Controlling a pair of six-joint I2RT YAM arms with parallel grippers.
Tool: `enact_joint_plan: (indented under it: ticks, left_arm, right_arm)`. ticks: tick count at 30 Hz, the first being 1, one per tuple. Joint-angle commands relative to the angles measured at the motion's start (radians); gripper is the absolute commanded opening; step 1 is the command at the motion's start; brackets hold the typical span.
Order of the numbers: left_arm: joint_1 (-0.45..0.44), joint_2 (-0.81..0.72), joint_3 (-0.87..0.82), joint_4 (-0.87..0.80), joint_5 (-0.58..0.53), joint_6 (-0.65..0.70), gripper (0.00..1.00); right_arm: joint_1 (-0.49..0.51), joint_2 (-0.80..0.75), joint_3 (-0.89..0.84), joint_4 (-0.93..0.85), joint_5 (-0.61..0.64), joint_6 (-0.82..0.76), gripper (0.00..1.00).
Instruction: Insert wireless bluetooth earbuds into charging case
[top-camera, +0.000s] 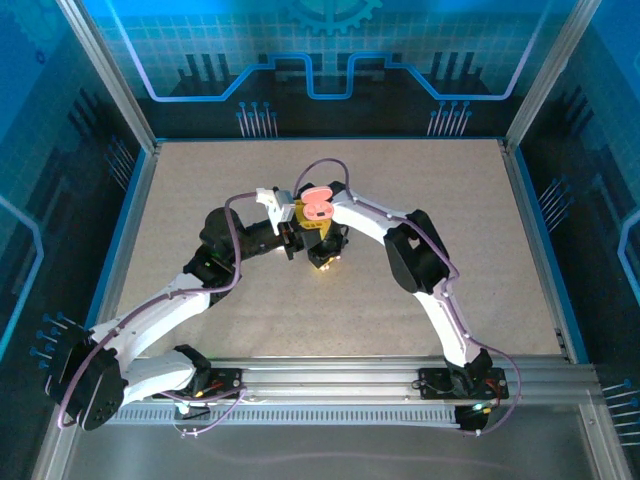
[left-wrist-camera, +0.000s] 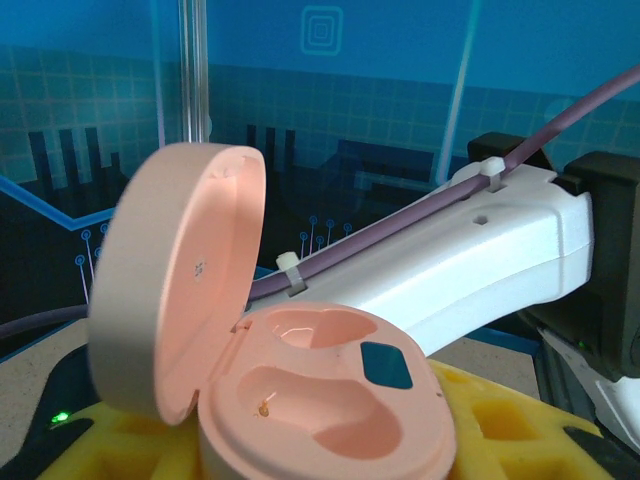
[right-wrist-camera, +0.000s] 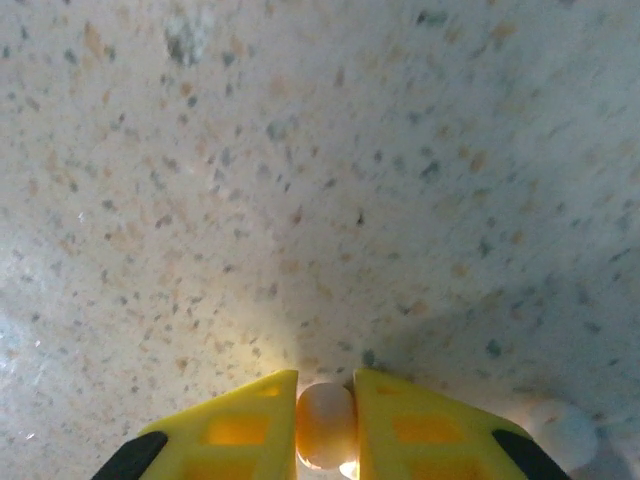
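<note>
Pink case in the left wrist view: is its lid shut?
No: the lid of the pink case stands swung open, showing both inner pockets.

Lab robot cell: speckled table (top-camera: 200, 200) enclosed by blue panels (top-camera: 330, 60), aluminium frame (top-camera: 108, 75).

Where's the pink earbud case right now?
The open pink charging case sits in the left gripper's yellow fingers, at mid-table in the top view, right beside the right arm's wrist.
</note>
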Motion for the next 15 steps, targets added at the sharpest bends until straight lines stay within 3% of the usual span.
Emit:
enact_joint_plan:
  ticks: [1, 10, 15]
  left_arm:
    - [0.008, -0.027, -0.005, 0.008, -0.016, -0.001, 0.33]
    - [0.026, -0.033, -0.022, 0.029, -0.039, 0.013, 0.32]
    - [0.045, -0.018, -0.033, 0.067, -0.037, -0.006, 0.32]
  right_arm:
    - [-0.035, -0.128, -0.077, 0.059, -0.116, 0.059, 0.19]
    - [-0.247, -0.522, -0.457, 0.408, -0.649, 0.217, 0.20]
    - [-0.388, -0.695, -0.644, 0.591, -0.871, 0.343, 0.19]
